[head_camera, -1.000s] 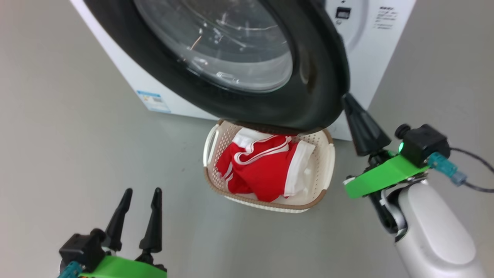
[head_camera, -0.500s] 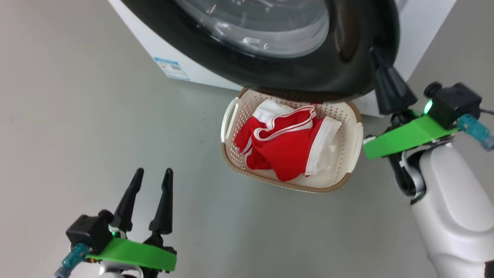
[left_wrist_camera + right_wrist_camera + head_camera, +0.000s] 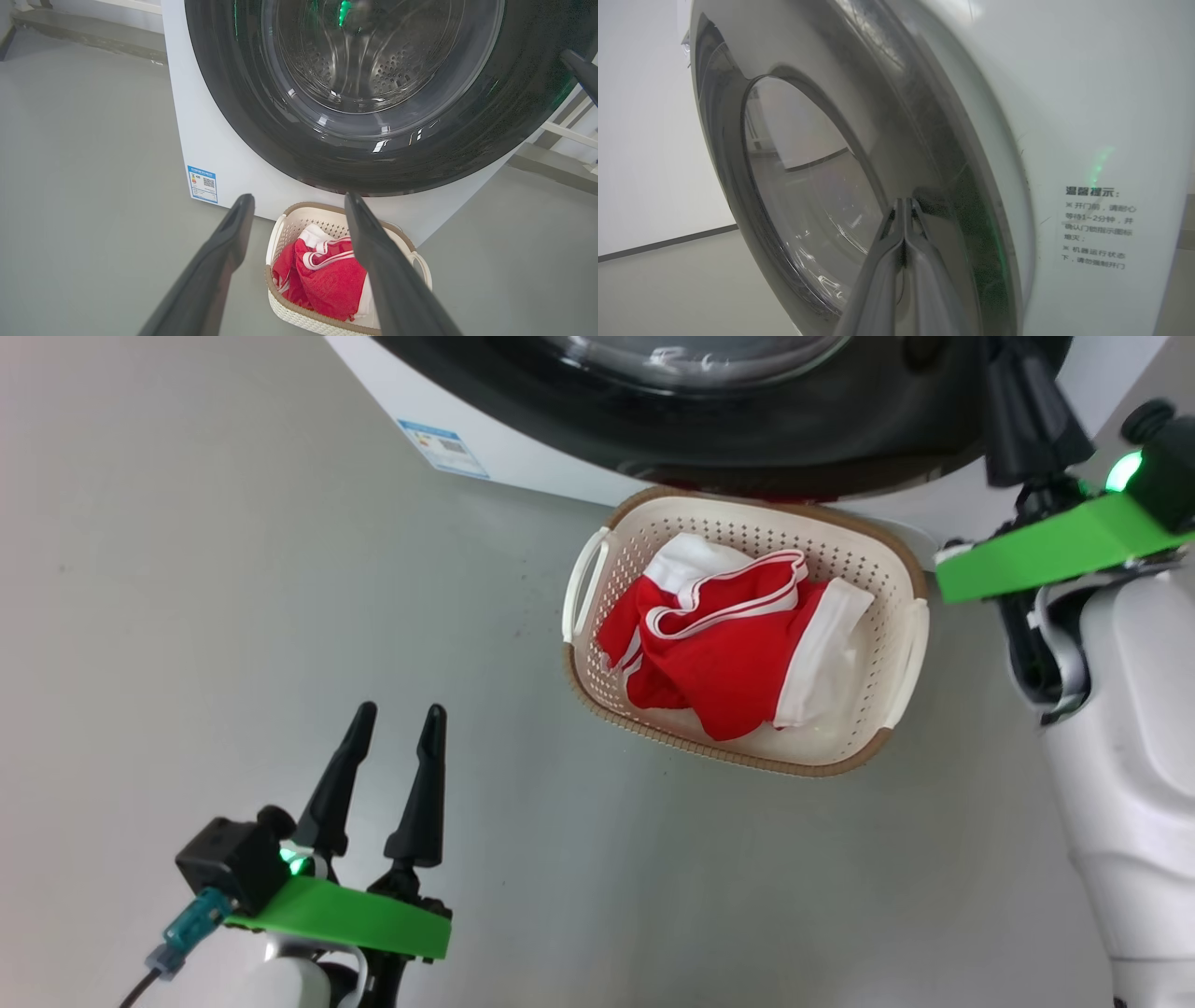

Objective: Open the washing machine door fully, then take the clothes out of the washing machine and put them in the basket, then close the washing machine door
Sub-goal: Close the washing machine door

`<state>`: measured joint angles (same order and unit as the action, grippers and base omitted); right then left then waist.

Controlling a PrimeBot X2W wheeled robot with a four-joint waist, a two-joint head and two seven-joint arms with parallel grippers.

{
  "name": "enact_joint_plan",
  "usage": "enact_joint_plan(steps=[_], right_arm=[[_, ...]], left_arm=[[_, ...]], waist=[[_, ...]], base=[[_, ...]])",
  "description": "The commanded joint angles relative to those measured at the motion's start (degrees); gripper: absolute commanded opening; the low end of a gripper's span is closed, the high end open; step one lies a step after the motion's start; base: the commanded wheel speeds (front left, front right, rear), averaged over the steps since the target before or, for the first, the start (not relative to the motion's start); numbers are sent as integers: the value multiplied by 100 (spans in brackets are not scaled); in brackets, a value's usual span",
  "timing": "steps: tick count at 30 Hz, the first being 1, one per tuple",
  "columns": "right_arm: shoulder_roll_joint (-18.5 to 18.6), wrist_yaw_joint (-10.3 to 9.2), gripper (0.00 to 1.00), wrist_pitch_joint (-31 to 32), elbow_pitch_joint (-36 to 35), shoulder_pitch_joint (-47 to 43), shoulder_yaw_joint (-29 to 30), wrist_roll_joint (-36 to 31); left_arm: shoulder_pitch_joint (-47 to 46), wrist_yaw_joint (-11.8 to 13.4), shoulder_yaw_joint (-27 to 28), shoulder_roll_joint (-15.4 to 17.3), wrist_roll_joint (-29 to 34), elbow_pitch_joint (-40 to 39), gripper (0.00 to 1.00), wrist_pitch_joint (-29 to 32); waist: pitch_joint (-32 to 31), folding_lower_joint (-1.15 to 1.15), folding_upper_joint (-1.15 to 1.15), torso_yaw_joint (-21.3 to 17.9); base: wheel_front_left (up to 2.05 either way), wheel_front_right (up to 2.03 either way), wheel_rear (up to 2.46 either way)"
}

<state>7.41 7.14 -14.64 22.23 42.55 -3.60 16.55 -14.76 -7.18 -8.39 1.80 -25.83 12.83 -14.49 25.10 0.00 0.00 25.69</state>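
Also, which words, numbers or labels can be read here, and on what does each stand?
"温馨提示:" heads the printed notice on the washing machine front.
"等待1~2分钟" stands in the lines beneath it; the rest there is too blurred to be sure of.
Blue-edged sticker with a QR code, low on the machine: too small to read.

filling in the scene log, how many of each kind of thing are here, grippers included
washing machine: 1
washing machine door: 1
basket: 1
heap of red clothes: 1, garments inside not countable
grippers: 2, left gripper and right gripper
total: 6
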Motion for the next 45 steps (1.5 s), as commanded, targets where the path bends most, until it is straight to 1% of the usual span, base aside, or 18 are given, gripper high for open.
enact_joint_plan(steps=[1,4,7,13,17,22,23,25,26,27,28,35,40,45], right_arm=[[-47,35,0,-36,-124,151,-32,-40],[-39,35,0,-36,-117,389,90,-46],[-107,35,0,-36,-134,558,268,2],[-166,35,0,-36,-90,642,515,22],[-128,35,0,-36,-54,536,380,11],[-151,35,0,-36,-117,81,204,129],[-154,35,6,-36,-122,-24,157,147],[-172,35,27,-36,-162,-242,110,205],[-176,35,40,-36,-162,-359,33,211],[-177,35,76,-36,-166,-475,-36,232],[-187,35,100,-36,-187,-582,-44,273],[-215,35,100,-36,-263,-1204,-154,386],[-255,35,100,-36,-314,-1666,-169,440],[-312,35,100,-36,-437,-2135,-57,510]], left_arm=[[-105,-31,163,109,-25,-137,100,-51],[-170,-31,122,109,-91,-141,100,-51],[-205,-31,125,109,-121,-151,100,-51],[-255,-31,91,109,-182,-131,100,-51],[-255,-31,113,109,-208,-105,100,-51],[-182,-31,186,108,-153,-52,100,-51],[-167,-31,210,108,-156,-32,100,-51],[-141,-31,261,108,-116,24,100,-51],[-129,-31,290,108,-85,51,100,-51],[-120,-31,311,108,-56,70,100,-51],[-108,-31,332,108,-21,84,100,-51],[4,-31,449,171,81,131,100,-51],[108,-31,486,298,108,128,100,-51],[225,-31,465,454,120,15,100,-51]], waist=[[64,0,0,57],[160,0,0,105],[227,0,0,111],[264,0,0,151],[230,0,0,134],[42,0,0,42],[-3,0,0,14],[-99,0,0,-45],[-148,0,0,-79],[-198,0,0,-106],[-249,0,0,-137],[-535,0,0,-336],[-758,0,0,-522],[-967,0,0,-728]], base=[[0,0,0],[0,0,0],[0,0,0],[0,0,0],[0,0,0],[0,0,0],[0,0,0],[0,0,0],[0,0,0],[0,0,0],[0,0,0],[0,0,0],[0,0,0],[0,0,0]])
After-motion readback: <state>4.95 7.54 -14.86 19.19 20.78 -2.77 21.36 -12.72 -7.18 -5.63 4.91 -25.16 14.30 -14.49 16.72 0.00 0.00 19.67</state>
